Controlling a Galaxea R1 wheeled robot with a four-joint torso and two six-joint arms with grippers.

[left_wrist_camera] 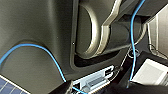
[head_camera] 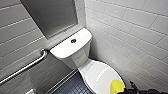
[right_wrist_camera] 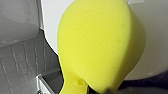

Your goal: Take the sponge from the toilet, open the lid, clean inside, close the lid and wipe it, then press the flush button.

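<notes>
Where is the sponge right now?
In the head view the sponge shows low on the right, over the front edge of the lid, the end farthest from the tank.

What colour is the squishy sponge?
The sponge is plain bright yellow all over, with no pattern. It shows best in the right wrist view.

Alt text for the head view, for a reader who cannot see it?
A yellow sponge sits at the front edge of the closed white toilet lid. Behind, the tank top carries the dark flush button; a metal grab bar runs along the tiled wall.
</notes>
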